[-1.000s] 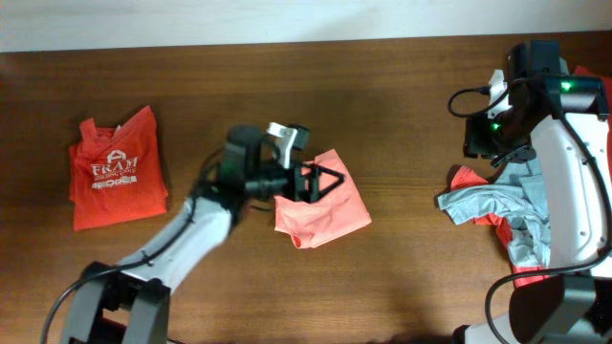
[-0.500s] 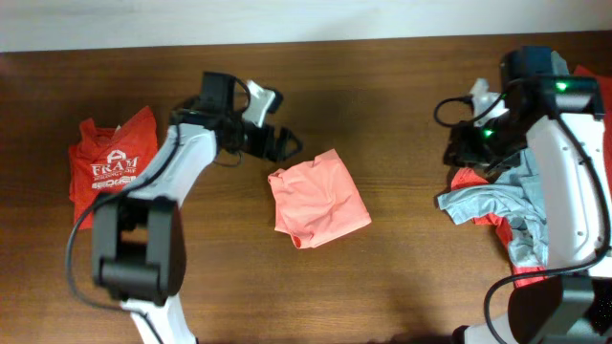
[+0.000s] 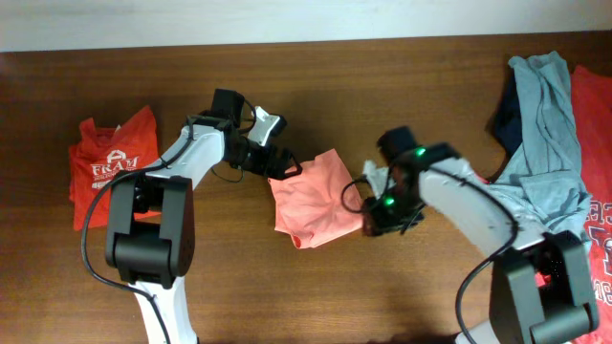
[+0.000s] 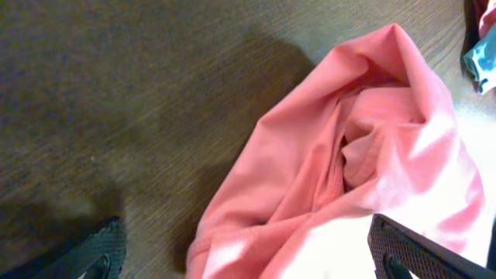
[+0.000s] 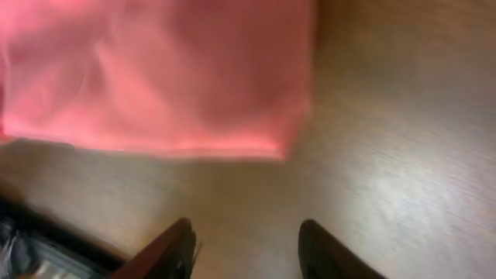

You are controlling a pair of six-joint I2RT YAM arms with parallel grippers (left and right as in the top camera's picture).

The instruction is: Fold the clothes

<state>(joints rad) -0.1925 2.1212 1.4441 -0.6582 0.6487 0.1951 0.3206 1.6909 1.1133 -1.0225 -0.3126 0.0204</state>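
Observation:
The salmon-pink T-shirt (image 3: pixel 317 198) lies bunched in a rough square at the table's middle. My left gripper (image 3: pixel 285 170) is open at its upper-left corner. In the left wrist view its two fingers stand wide apart on either side of the shirt's rumpled folds (image 4: pixel 349 147), holding nothing. My right gripper (image 3: pixel 369 216) is open at the shirt's right edge. In the right wrist view the fingers (image 5: pixel 248 249) are over bare wood just short of the shirt's hem (image 5: pixel 155 77).
A folded red-orange T-shirt (image 3: pixel 115 177) with white lettering lies at the far left. At the right edge is a pile with a grey-teal shirt (image 3: pixel 550 115), a red one (image 3: pixel 595 191) and a navy one (image 3: pixel 504 115).
My right arm has swung left from the pile to the pink shirt's right edge, uncovering the pile. My left gripper has moved down to the shirt's upper-left corner.

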